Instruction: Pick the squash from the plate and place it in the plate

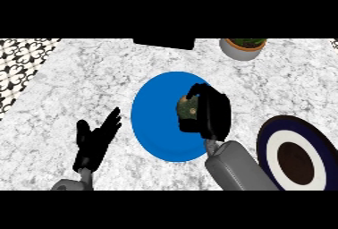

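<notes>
A green-brown squash (188, 107) shows over the right part of the blue plate (155, 129) in the middle of the counter. My right hand (211, 112) is over that plate, fingers curled round the squash and hiding most of it. Whether the squash rests on the plate or is lifted off it I cannot tell. A second plate (267, 143), dark navy with a white ring and a dark centre, lies at the right edge beside my right forearm. At the lower left, my left hand (95, 141) rests open, fingers up.
A potted plant in a pale pot (241, 48) stands at the back right. A black object (165, 43) lies at the counter's far edge. A patterned floor shows past the counter's left edge (20, 71).
</notes>
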